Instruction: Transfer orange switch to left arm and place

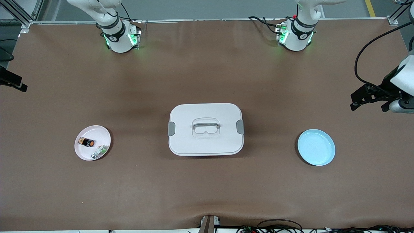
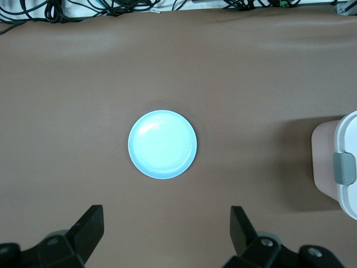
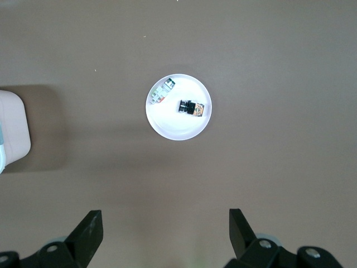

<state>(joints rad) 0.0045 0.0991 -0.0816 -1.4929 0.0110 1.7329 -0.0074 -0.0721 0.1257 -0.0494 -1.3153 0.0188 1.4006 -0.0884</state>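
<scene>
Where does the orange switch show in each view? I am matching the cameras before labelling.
Front view: orange switch on the pink plate, toward the right arm's end.
Left wrist view: not in it.
Right wrist view: on the same plate, beside the green-and-white component.
Shared landmark: the white box, at the edge of both wrist views.

Box (image 1: 206,129) squarely mid-table, blocking the straight line between pink plate (image 1: 84,152) and blue plate (image 1: 316,147). Open brown table (image 1: 207,71) on every side of it, toward the bases and toward the camera. Nothing crowding either plate. Both plates well apart from box.
</scene>
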